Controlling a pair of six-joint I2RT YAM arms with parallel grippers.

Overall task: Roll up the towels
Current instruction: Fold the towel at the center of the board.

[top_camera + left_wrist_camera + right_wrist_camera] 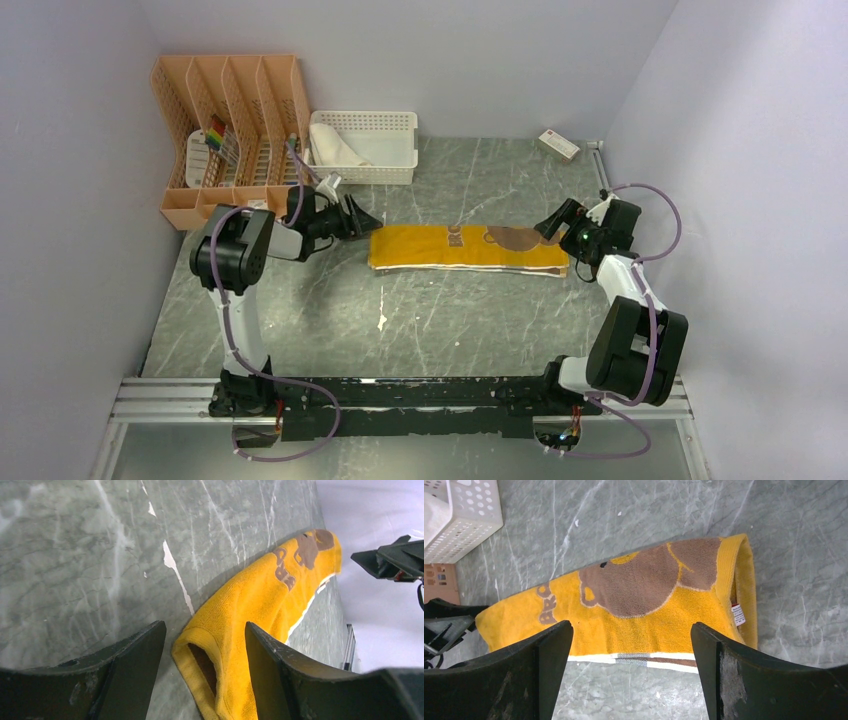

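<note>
The mustard-yellow towel with brown patches lies folded into a long flat strip across the middle of the table. It also shows in the left wrist view and the right wrist view. My left gripper is open at the strip's left end; that end sits between its fingers. My right gripper is open and empty just above the strip's right end. The white towel lies in the white basket at the back.
An orange slotted file rack stands at the back left, beside the basket. A small white box lies at the back right. The walls close in on both sides.
</note>
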